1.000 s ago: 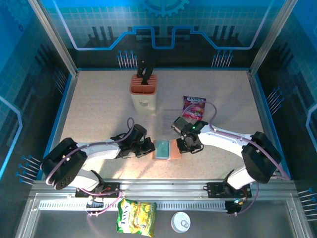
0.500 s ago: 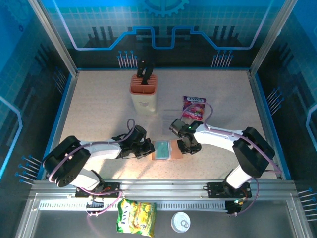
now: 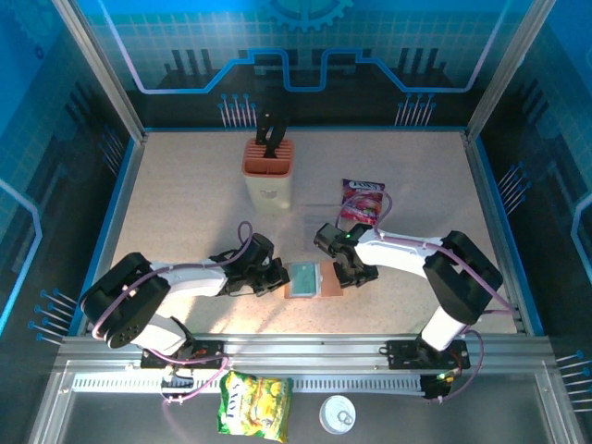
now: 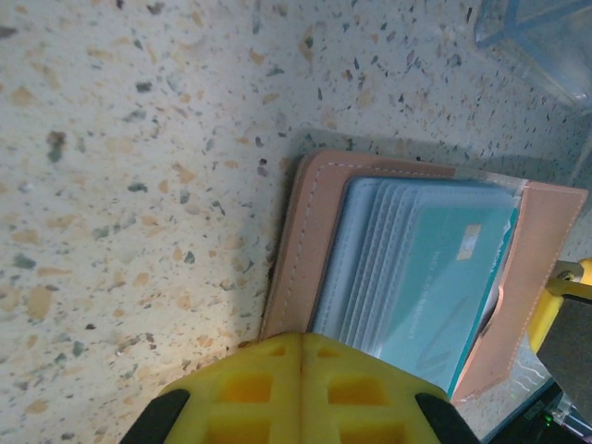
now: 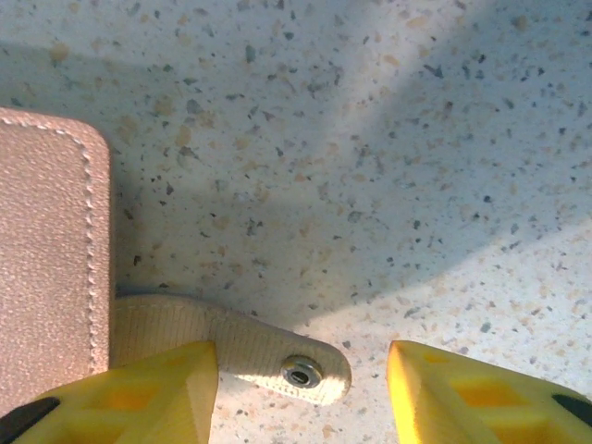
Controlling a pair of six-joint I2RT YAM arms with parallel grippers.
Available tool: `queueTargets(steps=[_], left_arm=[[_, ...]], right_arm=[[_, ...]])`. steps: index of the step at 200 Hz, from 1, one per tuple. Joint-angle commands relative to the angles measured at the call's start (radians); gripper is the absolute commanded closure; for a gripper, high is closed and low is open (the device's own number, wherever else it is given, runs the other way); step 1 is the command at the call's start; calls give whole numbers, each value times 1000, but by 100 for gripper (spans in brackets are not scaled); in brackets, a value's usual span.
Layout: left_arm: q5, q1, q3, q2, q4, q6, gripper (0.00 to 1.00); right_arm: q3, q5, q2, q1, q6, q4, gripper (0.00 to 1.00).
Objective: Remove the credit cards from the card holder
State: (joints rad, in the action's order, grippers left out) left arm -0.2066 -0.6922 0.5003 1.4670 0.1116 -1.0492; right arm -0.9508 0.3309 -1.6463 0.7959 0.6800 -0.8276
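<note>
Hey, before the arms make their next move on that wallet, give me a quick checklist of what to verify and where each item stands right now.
1. The brown leather folding card holder lies open on the speckled tabletop: ok.
2. The teal plastic card is out of its pocket: not ok, it sits tucked in.
3. The left hand is shut at the holder's edge: ok.
4. The left hand is pinning the holder down: cannot tell.
5. The right hand is open, fingers either side of the tan snap strap: ok.
6. The right hand grips nothing: ok.

On my speckled worktop (image 3: 185,203) I see the open card holder (image 3: 324,282), a knife block (image 3: 269,176), a purple snack packet (image 3: 363,201).
</note>
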Motion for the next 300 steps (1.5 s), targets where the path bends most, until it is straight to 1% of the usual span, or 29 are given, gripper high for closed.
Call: queueTargets(steps=[1, 31, 74, 100, 126, 157, 174, 189, 210, 227, 243, 278, 287, 300], left_arm=[[1, -6, -9, -5, -55, -12, 99], [0, -6, -3, 2, -58, -9, 99], [-8, -7, 3, 19, -56, -8, 99], [-7, -7, 3, 24, -56, -8, 99], [-6, -7, 1, 22, -56, -10, 99], [-4, -6, -1, 21, -55, -12, 99], [-4, -6, -3, 20, -56, -13, 100], [-4, -6, -4, 21, -57, -13, 99], [-4, -5, -5, 20, -59, -12, 99], [-4, -7, -5, 19, -61, -13, 99], [-3, -6, -4, 19, -62, -11, 100], [-4, -7, -6, 20, -63, -10, 99], [-4, -7, -8, 21, -63, -11, 99], [-5, -6, -8, 24, -63, -11, 99]], right_arm=[[-49, 17, 64, 20, 12, -70, 48], [-112, 15, 114, 50, 22, -122, 48], [-229, 57, 128, 103, 33, -211, 48], [-282, 38, 126, 144, 36, -202, 49], [-286, -91, 119, 183, 8, -74, 53], [-226, -334, 81, 186, 25, 130, 59], [-198, -384, 57, 186, 56, 174, 60], [-202, -357, 28, 185, 72, 142, 58], [-221, -258, -4, 184, 79, 40, 53], [-236, -164, -21, 180, 82, -41, 51], [-240, -106, -30, 170, 79, -92, 50], [-216, -60, -34, 139, 67, -125, 47], [-208, -51, -34, 134, 65, -127, 42], [-195, -38, -36, 126, 62, -126, 39]])
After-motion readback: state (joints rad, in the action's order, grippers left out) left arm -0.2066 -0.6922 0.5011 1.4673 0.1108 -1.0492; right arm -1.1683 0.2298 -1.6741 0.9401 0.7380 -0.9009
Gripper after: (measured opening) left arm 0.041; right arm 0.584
